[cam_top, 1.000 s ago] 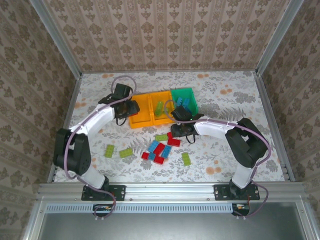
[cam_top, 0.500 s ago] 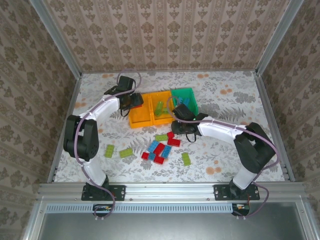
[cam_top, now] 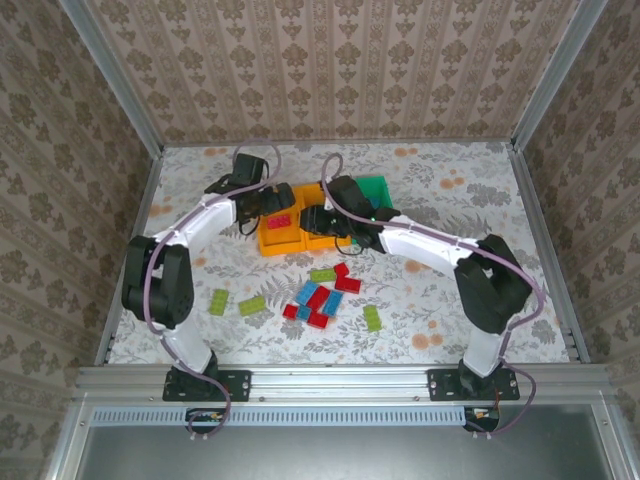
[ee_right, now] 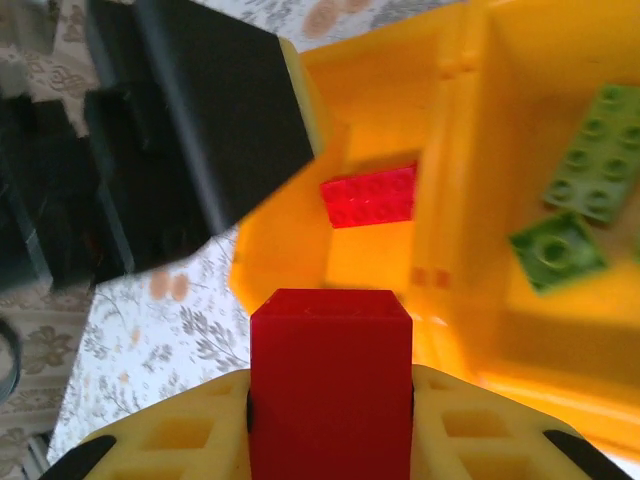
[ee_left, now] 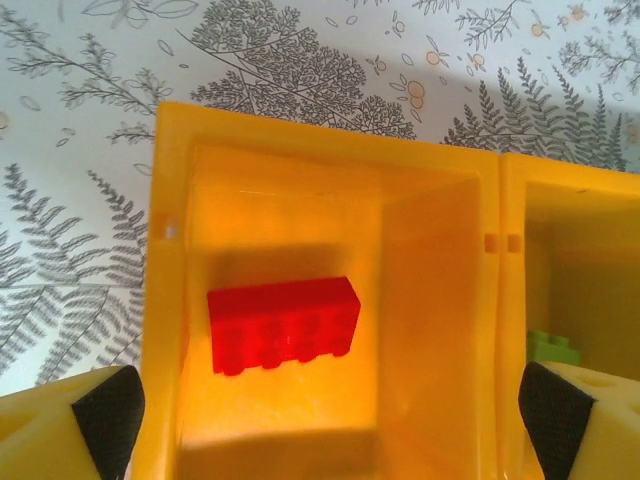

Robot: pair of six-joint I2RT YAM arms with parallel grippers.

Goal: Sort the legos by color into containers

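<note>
The top camera sits high above the left orange bin [cam_top: 285, 243] and well back toward its near side. It faces down and forward and takes in the whole table [cam_top: 450, 200]. The left wrist camera looks almost straight down into this bin from close above. The right wrist camera looks into it at a slant, also close. All three views share this bin and the red lego [ee_left: 283, 322] lying in it.

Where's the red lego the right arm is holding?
The red lego is pinched in the right gripper, at the edge of the left orange bin in the right wrist view; a second red lego lies inside it.
</note>
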